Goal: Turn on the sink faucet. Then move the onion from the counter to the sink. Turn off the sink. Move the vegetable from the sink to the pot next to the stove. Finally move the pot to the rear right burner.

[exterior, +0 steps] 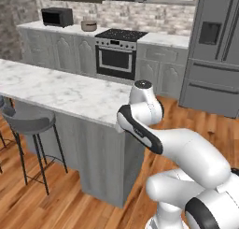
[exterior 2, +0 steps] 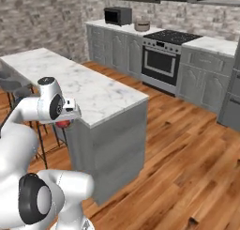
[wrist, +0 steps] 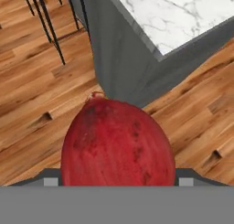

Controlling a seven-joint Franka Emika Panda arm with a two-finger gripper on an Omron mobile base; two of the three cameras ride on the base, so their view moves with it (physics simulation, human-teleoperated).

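Observation:
A dark red onion sits between my gripper's two fingertips, close to the lens, and the gripper is shut on it. In the right base view the onion peeks out red under the hand, beside the near corner of the white marble island counter, above the wooden floor. The squat round pot stands far off on the back counter, just left of the black-topped stove; the pot and stove also appear in the right base view. Its burner rings are too small to tell apart.
The island's grey side wall stands right ahead of the hand. Bar stools line the island's left side. A microwave sits on the back counter and a grey fridge stands at the right. Wooden floor lies open to the right.

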